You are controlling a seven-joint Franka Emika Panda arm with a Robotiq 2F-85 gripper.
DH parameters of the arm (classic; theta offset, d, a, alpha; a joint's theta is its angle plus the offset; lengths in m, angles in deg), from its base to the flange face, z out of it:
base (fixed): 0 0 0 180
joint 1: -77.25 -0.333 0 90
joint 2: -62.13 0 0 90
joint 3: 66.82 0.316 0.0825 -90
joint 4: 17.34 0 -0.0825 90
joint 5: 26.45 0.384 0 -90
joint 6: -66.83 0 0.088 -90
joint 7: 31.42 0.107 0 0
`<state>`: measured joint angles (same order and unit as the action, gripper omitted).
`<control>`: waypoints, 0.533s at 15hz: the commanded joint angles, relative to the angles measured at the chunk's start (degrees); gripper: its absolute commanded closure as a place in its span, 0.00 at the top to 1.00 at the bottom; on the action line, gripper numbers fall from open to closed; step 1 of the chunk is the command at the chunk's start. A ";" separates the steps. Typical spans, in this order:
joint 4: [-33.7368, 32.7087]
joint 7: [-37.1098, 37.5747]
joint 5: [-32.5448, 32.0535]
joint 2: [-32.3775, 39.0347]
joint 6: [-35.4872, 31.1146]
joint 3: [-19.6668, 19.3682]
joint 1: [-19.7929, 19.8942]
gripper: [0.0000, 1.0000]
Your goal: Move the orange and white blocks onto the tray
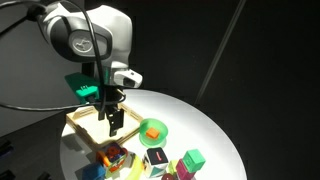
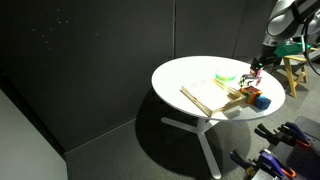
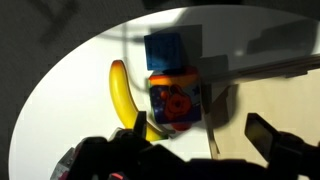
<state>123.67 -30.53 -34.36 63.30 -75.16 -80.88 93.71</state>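
A Panda arm's gripper (image 1: 113, 124) hangs over the wooden tray (image 1: 80, 119) on a round white table (image 1: 215, 130) in a dark-walled room. Its fingers (image 3: 285, 146) are spread wide apart in the wrist view, with nothing between them. The blocks are not on the tray. In an exterior view the white-faced block (image 1: 155, 159) sits in a jumble of coloured cubes at the table's front edge, just off the tray's corner. In the far exterior view the orange block (image 2: 249, 94) shows as a small bright spot beside a blue cube (image 2: 262, 102), close to the tray (image 2: 205, 97). Only the near exterior view makes out the green dish (image 1: 153, 131) with an orange piece in it, just beside the tray. Only the far one takes in the whole table on its splayed legs, and a wooden stool at the right edge of the room. The wrist camera catches a banana (image 3: 120, 90) lying next to two blocks, a blue cube (image 3: 165, 50) and a block with a red-orange face (image 3: 177, 103), with the pale tray floor (image 3: 285, 95) to one side. That face carries a printed figure — too blurred to read. The block is the orange one named above.
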 commanded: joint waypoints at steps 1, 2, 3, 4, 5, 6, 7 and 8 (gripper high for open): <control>-1.01 -3.02 0.98 3.65 -3.89 -1.33 0.32 1.00; -1.09 -3.40 1.13 4.57 -4.84 -1.57 0.41 1.00; -1.21 -3.82 1.27 5.51 -5.54 -1.80 0.50 1.00; -1.18 -4.29 1.47 6.26 -6.41 -1.94 0.57 1.00; -1.24 -4.28 1.29 7.06 -7.26 -2.11 0.63 1.00; -1.32 -4.33 1.20 7.74 -7.85 -2.23 0.68 1.00; -1.45 -4.29 0.99 8.24 -8.19 -2.36 0.68 1.00; -1.67 -4.23 1.09 8.53 -7.81 -2.39 0.62 1.00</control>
<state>123.57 -32.75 -34.36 70.22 -82.76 -82.99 93.98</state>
